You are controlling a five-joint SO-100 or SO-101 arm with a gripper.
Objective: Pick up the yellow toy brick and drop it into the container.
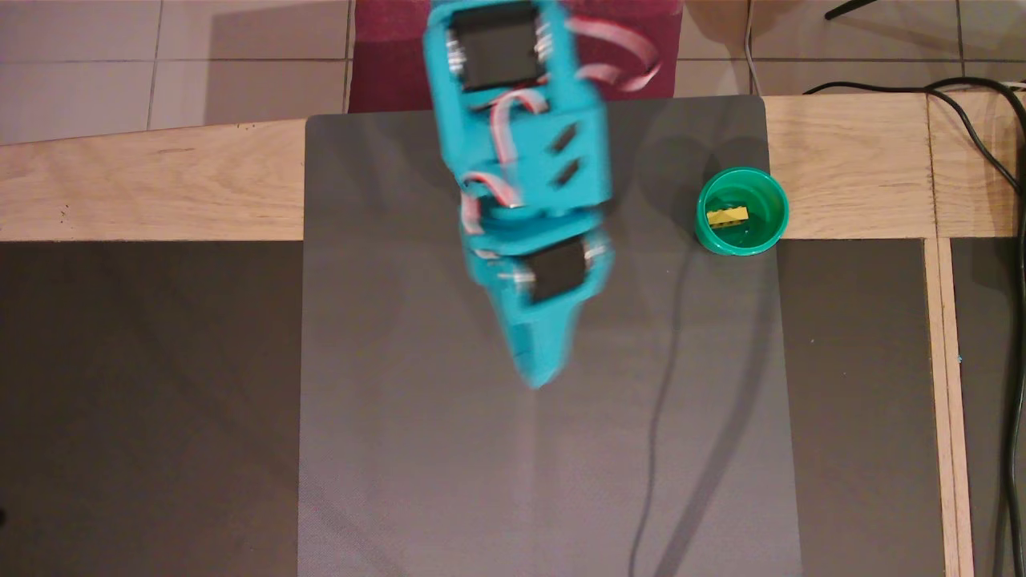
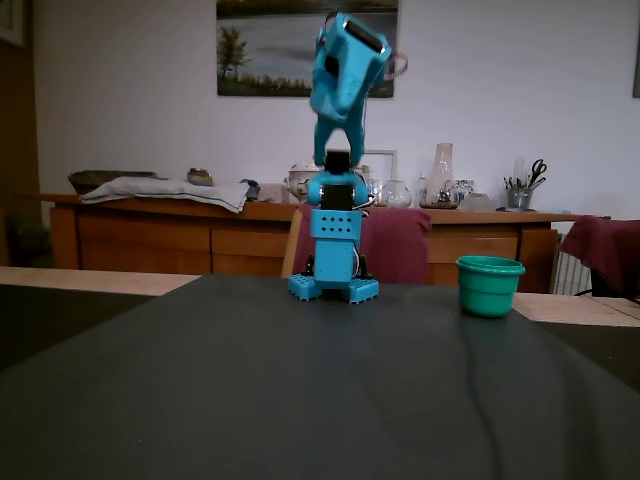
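Wooden surface (image 1: pixel 120 188) covered in part by a grey mat (image 1: pixel 449 481), seen from overhead; a sideboard, a painting and a white wall form the background in the fixed view. Pincer (image 1: pixel 535 370): blurred, pointing toward the bottom edge of the overhead view above the middle of the mat; nothing visible in its grip, and whether its jaws are parted or closed cannot be told. Yellow toy brick (image 1: pixel 727 215): a small yellow block, studs faintly visible, lying on the glossy floor of the container (image 1: pixel 741 242), nearer the left wall in the overhead view. Container: round teal cup standing upright at the right edge of the mat, well apart from the pincer; in the fixed view (image 2: pixel 489 286) its wall hides the brick. Black cables (image 1: pixel 986 152) run along the right side of the surface. Arm (image 2: pixel 337 150): folded above its base, rising upright, its upper end blurred before the painting (image 2: pixel 270 45).
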